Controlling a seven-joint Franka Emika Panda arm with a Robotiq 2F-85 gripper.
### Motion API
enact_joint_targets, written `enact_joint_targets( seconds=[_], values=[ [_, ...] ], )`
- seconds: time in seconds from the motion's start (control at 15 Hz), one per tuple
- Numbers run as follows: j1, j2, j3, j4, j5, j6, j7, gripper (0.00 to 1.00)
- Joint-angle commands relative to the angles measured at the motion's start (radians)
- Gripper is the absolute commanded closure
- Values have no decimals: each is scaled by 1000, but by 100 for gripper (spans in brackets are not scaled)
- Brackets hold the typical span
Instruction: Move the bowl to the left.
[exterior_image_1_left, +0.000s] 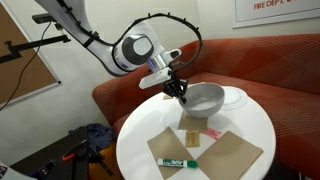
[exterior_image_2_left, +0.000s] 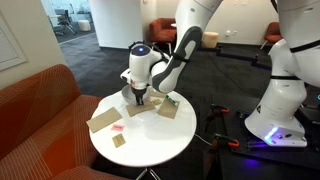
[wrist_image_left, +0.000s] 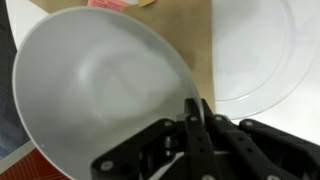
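Note:
The pale grey-white bowl (exterior_image_1_left: 207, 98) is held in the air above the far side of the round white table (exterior_image_1_left: 250, 125), next to the flat white plate (exterior_image_1_left: 236, 97). My gripper (exterior_image_1_left: 183, 92) is shut on the bowl's near rim. In the wrist view the bowl (wrist_image_left: 90, 90) fills the left, the plate (wrist_image_left: 262, 50) lies at the upper right, and my fingers (wrist_image_left: 195, 108) pinch the bowl's rim between them. In an exterior view my gripper (exterior_image_2_left: 138, 97) points down over the table and the arm partly hides the bowl.
Brown paper sheets (exterior_image_1_left: 232, 152) lie on the table, with a green marker (exterior_image_1_left: 178, 162) near the front edge and a small pink item (exterior_image_1_left: 212, 131). A red couch (exterior_image_1_left: 280, 65) curves round behind the table.

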Motion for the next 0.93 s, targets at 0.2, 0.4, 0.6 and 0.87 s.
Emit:
enact_joint_targets(
  seconds=[0.2,0.4,0.6,0.87],
  values=[
    [166,-160,-72,-170,-136,-36,206,99],
    [237,-189,-77,-209,-173,-51,280,99],
    [288,-205,-63,-236,-179,-63,329,99],
    [347,-201,-51,-250,-160,-77,365,99]
  ],
)
